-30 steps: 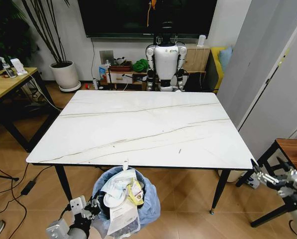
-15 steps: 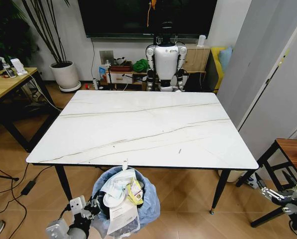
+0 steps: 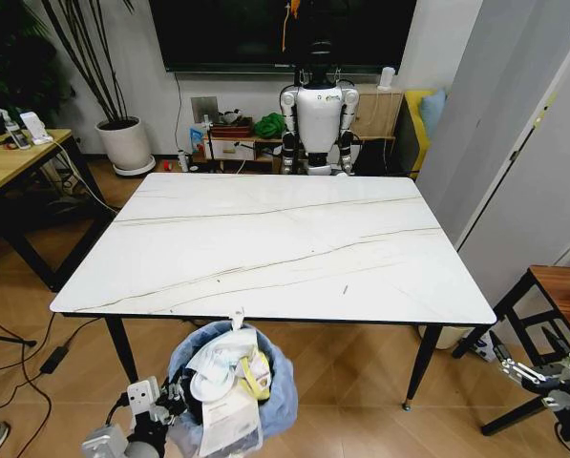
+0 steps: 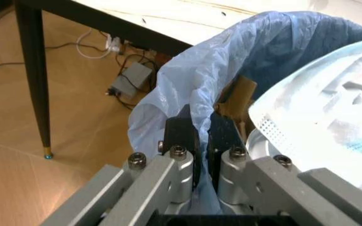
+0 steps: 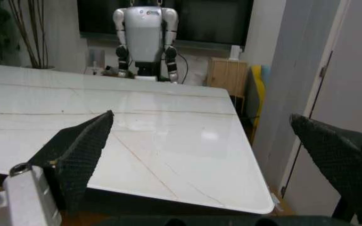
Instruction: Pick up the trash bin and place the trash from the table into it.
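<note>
One left tool (image 4: 200,141) pinches trash bin (image 3: 229,386) rim

Background only: white humanoid robot (image 3: 319,116) standing upright against the far wall under a dark wall screen (image 3: 283,33). White plant pot (image 3: 125,144) with long thin leaves in the far left corner. Light-wood desk (image 3: 10,164) at left, small items on top. Low wooden shelf (image 3: 229,145) with clutter beside the humanoid. Dark wood side table (image 3: 563,292) at right. Cables on the wood floor (image 3: 356,374).
</note>
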Tool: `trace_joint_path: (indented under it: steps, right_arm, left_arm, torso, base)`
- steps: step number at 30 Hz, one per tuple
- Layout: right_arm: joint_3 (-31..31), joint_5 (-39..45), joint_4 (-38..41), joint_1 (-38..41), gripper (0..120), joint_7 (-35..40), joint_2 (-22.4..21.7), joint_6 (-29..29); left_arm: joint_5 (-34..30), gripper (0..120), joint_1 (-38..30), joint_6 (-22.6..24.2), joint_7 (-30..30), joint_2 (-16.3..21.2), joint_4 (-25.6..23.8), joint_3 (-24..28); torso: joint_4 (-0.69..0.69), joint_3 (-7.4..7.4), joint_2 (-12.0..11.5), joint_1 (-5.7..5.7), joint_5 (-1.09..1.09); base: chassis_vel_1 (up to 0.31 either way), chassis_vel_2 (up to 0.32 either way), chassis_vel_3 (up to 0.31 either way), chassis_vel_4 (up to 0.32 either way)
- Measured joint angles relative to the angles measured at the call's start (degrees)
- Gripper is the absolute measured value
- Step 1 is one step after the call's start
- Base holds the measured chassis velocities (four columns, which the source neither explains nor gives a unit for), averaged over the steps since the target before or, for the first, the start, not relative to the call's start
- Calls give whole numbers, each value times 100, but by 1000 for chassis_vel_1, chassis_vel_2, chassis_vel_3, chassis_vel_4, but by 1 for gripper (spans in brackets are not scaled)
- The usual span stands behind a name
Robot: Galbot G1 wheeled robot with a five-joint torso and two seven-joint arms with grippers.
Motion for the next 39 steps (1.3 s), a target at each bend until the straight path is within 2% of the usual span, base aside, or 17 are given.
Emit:
trace_joint_path:
  steps: [11,14,31,39]
  right_arm:
    - [-4,1,1,4,100,3,-4,-6]
    - [-6,3,2,6,100,4,-5,-8]
    - [-8,7,2,8,100,8,-6,-11]
    - [-8,8,2,8,100,8,-6,-11]
  left_arm:
    - [334,0,-11,-164,-113,-66,119,14]
    - [727,0,-21,-344,-201,-75,221,-62]
    - [921,0,-84,-423,-208,-144,430,-90]
    - [706,0,-114,-432,-154,-274,554,7]
  torso:
    - [0,0,0,0,0]
    - [0,0,0,0,0]
    - [0,-3,-11,-5,0]
    - [-1,-142,-270,-125,0]
  base:
    - [0,0,0,0]
    - [0,0,0,0]
    - [0,0,0,0]
    - [0,0,0,0]
